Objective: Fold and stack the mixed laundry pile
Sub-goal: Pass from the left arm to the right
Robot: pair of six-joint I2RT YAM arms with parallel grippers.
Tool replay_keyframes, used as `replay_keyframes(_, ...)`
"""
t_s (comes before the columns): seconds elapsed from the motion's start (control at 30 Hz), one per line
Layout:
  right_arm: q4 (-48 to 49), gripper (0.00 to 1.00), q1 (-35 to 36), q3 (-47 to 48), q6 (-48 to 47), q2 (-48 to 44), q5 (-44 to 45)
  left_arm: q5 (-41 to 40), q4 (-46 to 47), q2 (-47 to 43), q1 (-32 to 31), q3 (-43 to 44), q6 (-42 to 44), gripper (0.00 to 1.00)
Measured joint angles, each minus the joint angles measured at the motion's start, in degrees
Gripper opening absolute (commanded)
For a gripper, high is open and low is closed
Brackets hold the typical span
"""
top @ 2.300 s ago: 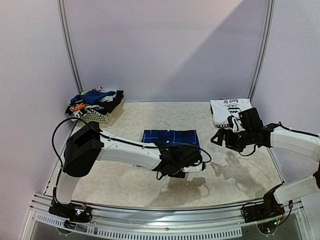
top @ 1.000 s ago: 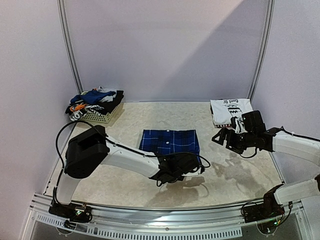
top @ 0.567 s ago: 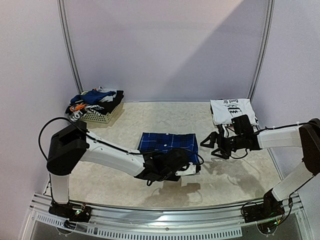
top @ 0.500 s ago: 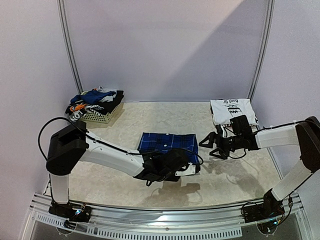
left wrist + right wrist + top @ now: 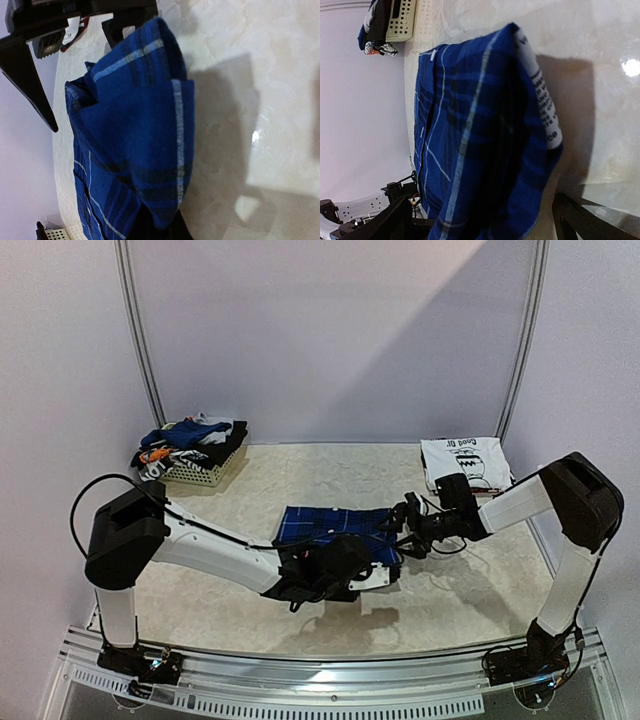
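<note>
Pale marbled desk [image 5: 300,475] carries the folded blue-and-black plaid cotton shirt [image 5: 340,523] at its centre. The left end effector [image 5: 365,565] is clenched on the near edge, while the right end effector [image 5: 402,528] gapes around the right edge. It should probably pinch every layer squarely, then both should lift together.

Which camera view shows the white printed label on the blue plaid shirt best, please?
The right wrist view: the label runs along the plaid shirt's edge, black print visible but unreadable. The left wrist view shows only plaid cloth, no label; from the top camera the shirt is too small to make it out.
</note>
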Motion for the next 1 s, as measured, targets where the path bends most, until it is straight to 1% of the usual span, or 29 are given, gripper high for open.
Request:
replay_keyframes(0.1,3.02,0.99,0.48,0.79,1.70,1.95,-0.94,0.35,0.28,-0.15,0.02,-0.07,-0.24,0.00)
replay_keyframes(0.2,6.12,0.92,0.94,1.66,3.52,3.96,-1.84,0.85,0.61,-0.17,0.02,-0.07,-0.66,0.00)
replay_keyframes(0.3,9.09,0.78,1.09,1.77,5.11,5.70,-2.78,1.07,0.79,-0.17,0.04,-0.07,-1.07,0.00)
replay_keyframes(0.37,10.10,0.64,1.16,1.81,6.03,6.51,-3.02,1.18,0.83,-0.17,0.07,-0.07,-1.29,0.00)
replay_keyframes(0.5,11.45,0.43,1.27,1.77,7.82,7.67,-3.19,1.33,0.83,-0.17,0.09,-0.07,-1.79,0.00)
replay_keyframes(0.53,11.69,0.37,1.27,1.73,8.24,7.76,-3.19,1.38,0.83,-0.17,0.11,-0.07,-1.97,0.02)
replay_keyframes(0.6,12.15,0.25,1.27,1.70,8.66,7.78,-3.17,1.57,0.83,-0.17,0.13,-0.07,-2.32,0.41)
replay_keyframes(0.63,12.33,0.21,1.27,1.70,8.79,7.78,-3.17,1.86,0.76,-0.17,0.15,-0.07,-2.54,0.57)
replay_keyframes(0.67,12.41,0.15,1.27,1.70,8.52,7.78,-3.17,2.36,0.70,-0.17,0.17,-0.07,-2.62,0.70)
replay_keyframes(0.7,12.50,0.09,1.27,1.73,8.74,7.80,-3.15,2.84,0.20,-0.17,0.17,0.09,-3.02,0.81)
replay_keyframes(0.73,12.50,0.05,1.27,1.73,8.87,7.80,-3.10,3.91,-1.09,-0.28,0.17,0.46,-3.69,0.88)
replay_keyframes(0.77,12.37,0.03,1.27,1.73,8.68,7.80,-3.06,5.03,-2.54,-0.50,0.17,0.85,-4.48,0.92)
replay_keyframes(0.8,12.17,0.01,1.27,1.77,8.63,7.85,-3.06,6.67,-4.02,-1.14,0.17,1.09,-5.49,0.93)
replay_keyframes(0.83,11.85,0.00,1.27,1.90,8.41,7.89,-3.02,8.39,-5.57,-2.23,0.20,1.11,-6.60,0.93)
replay_keyframes(0.87,11.58,0.00,1.27,2.05,8.28,8.00,-2.95,10.05,-6.82,-3.76,0.22,1.07,-7.85,0.89)
replay_keyframes(0.9,11.15,0.00,1.27,2.27,7.93,8.11,-2.93,11.26,-7.58,-5.31,0.31,1.01,-8.87,0.85)
replay_keyframes(1.0,9.53,0.00,1.27,3.06,6.56,8.44,-2.78,15.93,-9.18,-12.33,1.86,0.70,-14.05,0.61)
